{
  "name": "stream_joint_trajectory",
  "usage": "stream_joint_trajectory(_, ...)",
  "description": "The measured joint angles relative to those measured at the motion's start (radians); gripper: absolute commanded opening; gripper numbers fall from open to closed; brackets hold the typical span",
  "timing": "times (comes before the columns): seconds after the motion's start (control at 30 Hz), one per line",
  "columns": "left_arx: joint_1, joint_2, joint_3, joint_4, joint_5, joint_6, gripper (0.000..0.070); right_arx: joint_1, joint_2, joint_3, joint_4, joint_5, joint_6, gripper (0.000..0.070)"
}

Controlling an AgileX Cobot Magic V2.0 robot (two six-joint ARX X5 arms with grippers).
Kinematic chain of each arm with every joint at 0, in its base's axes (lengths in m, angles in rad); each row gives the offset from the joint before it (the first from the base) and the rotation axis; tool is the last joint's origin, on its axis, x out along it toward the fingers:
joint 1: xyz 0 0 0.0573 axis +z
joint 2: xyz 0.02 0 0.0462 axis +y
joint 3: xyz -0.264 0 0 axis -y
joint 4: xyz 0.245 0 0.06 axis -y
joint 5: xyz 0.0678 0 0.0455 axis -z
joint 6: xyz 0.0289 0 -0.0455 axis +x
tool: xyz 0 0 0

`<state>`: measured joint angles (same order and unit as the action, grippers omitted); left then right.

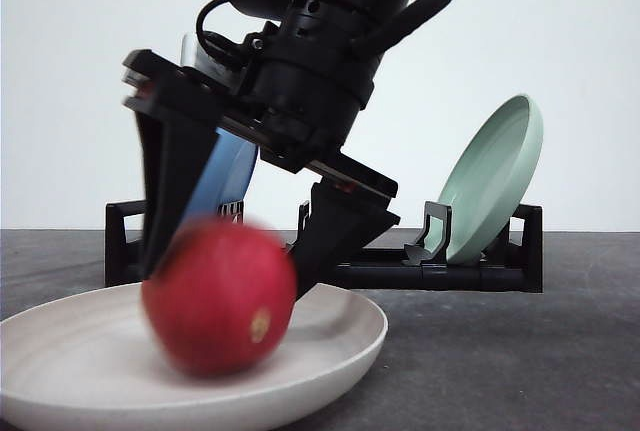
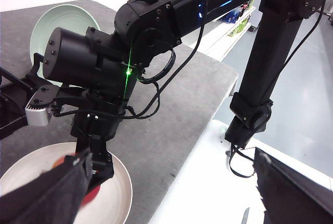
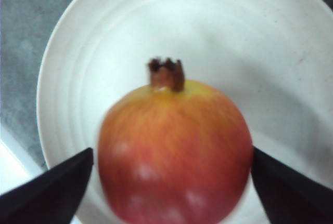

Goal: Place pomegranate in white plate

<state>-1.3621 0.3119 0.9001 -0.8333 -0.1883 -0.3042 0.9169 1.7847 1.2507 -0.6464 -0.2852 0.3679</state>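
- The pomegranate point(image 1: 220, 296) sits between the two fingers of the right gripper point(image 1: 225, 266), low over the white plate point(image 1: 330, 351).
- The fingers press its sides, so the right gripper grasps it.
- The left gripper point(image 2: 171, 193) has its fingers spread and holds nothing.

Plain white wall point(image 1: 80, 71) rises behind the dark grey matte worktop point(image 1: 520, 351). Beyond the worktop's rounded edge, a pale floor point(image 2: 307, 104) and blurred shelving point(image 2: 237, 18). Lighting even.
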Motion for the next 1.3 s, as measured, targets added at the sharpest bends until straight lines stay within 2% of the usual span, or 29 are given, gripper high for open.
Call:
stream_joint_trajectory(0.4, 0.0, 0.0, 0.0, 0.0, 0.0, 0.0, 0.0596, 0.005, -0.021, 0.0, 0.018, -0.002, -0.005, 0.07)
stream_joint_trajectory(0.6, 0.0, 0.0, 0.0, 0.0, 0.0, 0.0, 0.0596, -0.001, -0.182, 0.0, -0.006, 0.0, -0.022, 0.07)
stream_joint_trajectory(0.73, 0.0, 0.0, 0.0, 0.0, 0.0, 0.0, 0.0596, -0.008, -0.326, 0.0, -0.067, 0.016, -0.03, 0.07)
stream_joint_trajectory(0.9, 0.0, 0.0, 0.0, 0.0, 0.0, 0.0, 0.0596, -0.008, -0.558, 0.0, -0.134, 0.116, -0.05, 0.0699)
stream_joint_trajectory(1.1, 0.0, 0.0, 0.0, 0.0, -0.002, 0.0, 0.0596, -0.008, -0.839, 0.001, -0.25, 0.308, -0.057, 0.0699)
stream_joint_trajectory(1.3, 0.0, 0.0, 0.0, 0.012, -0.086, 0.0, 0.0596, -0.007, -1.078, -0.083, -0.261, 0.416, -0.056, 0.0699)
